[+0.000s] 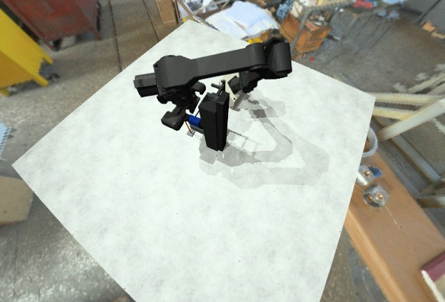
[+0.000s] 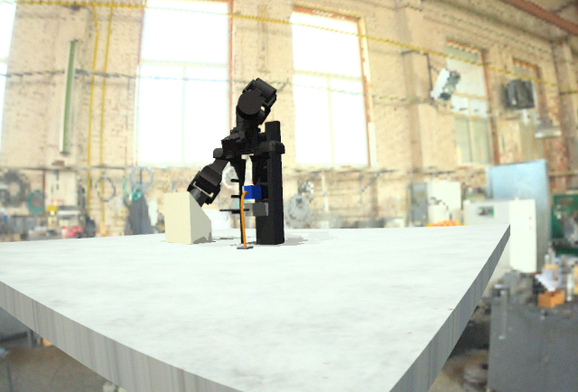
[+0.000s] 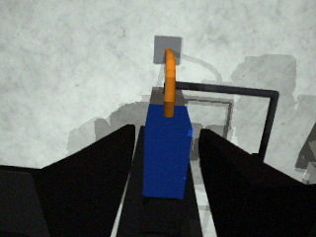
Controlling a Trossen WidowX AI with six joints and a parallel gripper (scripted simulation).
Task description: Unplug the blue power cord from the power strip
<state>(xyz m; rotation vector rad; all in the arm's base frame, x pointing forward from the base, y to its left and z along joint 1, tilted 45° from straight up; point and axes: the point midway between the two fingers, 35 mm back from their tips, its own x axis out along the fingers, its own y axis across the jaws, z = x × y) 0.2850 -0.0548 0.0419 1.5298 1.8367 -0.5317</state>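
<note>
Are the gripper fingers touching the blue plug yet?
Apart. The wrist view shows a gap between the blue plug and each finger; the gripper straddles it, open.

The plug (image 3: 166, 150) is a plain blue block, sitting just below the middle of the wrist view and pointing up the frame. In the exterior view it sits about halfway up the left face of the power strip (image 2: 272, 187), a tall black upright post standing on the white surface (image 2: 298, 294) at centre frame. A thin orange cord (image 3: 169, 81) leaves the plug's far end, curves, and drops to a small grey square pad (image 3: 167, 49) lying flat on the surface.
</note>
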